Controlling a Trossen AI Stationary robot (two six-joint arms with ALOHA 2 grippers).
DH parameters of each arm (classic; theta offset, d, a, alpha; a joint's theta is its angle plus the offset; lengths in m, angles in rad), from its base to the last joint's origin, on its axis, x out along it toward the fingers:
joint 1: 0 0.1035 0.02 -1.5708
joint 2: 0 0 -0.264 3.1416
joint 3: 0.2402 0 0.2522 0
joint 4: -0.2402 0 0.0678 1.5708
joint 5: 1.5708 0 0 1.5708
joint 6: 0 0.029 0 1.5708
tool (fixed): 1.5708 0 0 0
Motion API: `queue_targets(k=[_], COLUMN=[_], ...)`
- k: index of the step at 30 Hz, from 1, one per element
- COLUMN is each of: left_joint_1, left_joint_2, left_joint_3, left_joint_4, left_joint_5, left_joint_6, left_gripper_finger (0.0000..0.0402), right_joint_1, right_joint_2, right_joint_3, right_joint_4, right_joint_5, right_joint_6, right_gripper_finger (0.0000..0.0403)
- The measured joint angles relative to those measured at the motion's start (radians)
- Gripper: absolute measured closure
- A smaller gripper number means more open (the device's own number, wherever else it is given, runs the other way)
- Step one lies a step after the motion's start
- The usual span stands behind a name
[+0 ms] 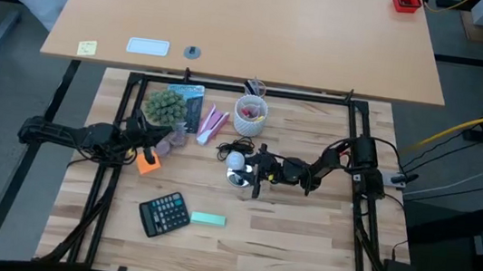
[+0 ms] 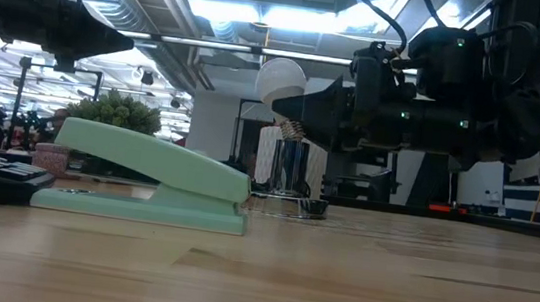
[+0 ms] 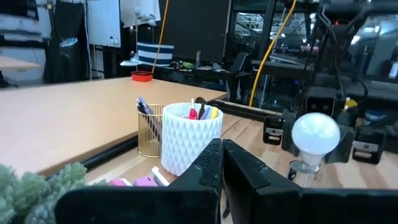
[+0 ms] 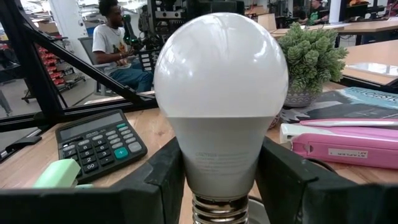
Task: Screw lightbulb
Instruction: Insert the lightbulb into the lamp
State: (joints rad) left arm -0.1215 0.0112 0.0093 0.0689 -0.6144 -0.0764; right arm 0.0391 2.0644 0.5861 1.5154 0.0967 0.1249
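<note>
Two risks stand out w/ our right gripper (image 4: 221, 180) clamped on the lightbulb (image 4: 221, 93): cross-threading and slip. Our fingers (image 4: 165, 180) pinch the bulb's lower body, just above the metal threads, glass dome up. In the low view the lightbulb (image 2: 281, 80) sits above the silver base (image 2: 289, 178), threads near the socket top; we can't tell if they've engaged. If we start turning while the bulb is tilted or off-center, threads could bind. Smooth plastic against pads means a twist may spin the grip, not the bulb. The base looks light, so torque could drag it across the table (image 1: 302, 243), w/ its black cord (image 1: 240, 145) tugging too.

Farther left, our left gripper (image 3: 219, 168) has fingers pressed together, holding nothing, near the plant (image 1: 165, 106); it isn't steadying the base. Beyond that, the pen cup (image 1: 251, 111) is clear of the work.
</note>
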Motion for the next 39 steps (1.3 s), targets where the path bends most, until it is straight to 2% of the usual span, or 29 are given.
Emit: queue_targets(k=[4,12,18,22,28,34,39], left_joint_1=[0.0,0.0,0.0,0.0,0.0,-0.013,-0.023], left_joint_2=[0.0,0.0,0.008,0.068,0.29,0.617,0.9], left_joint_3=[0.0,0.0,0.0,0.0,0.0,0.003,0.073], left_joint_4=[0.0,0.04,0.102,0.115,0.305,0.615,0.739], left_joint_5=[0.0,0.007,0.145,0.186,0.209,0.219,0.22], left_joint_6=[-0.084,-0.134,-0.179,-0.239,-0.274,-0.234,-0.232], left_gripper_finger=[0.0398,0.0398,0.0398,0.0398,0.0398,0.0398,0.0398], right_joint_1=[0.0,0.0,0.0,0.0,0.0,0.0,0.0], right_joint_2=[0.0,0.0,0.0,0.0,0.0,0.0,0.0], right_joint_3=[0.0,0.0,0.0,0.0,0.0,0.0,0.0], right_joint_4=[0.0,0.0,0.0,0.0,0.0,0.0,0.0], right_joint_5=[-0.001,-0.002,-0.003,-0.003,-0.003,-0.003,-0.003], right_joint_6=[0.0,0.0,0.0,0.0,0.0,0.0,0.0], right_gripper_finger=[0.0237,0.0237,0.0237,0.0237,0.0237,0.0237,0.0237])
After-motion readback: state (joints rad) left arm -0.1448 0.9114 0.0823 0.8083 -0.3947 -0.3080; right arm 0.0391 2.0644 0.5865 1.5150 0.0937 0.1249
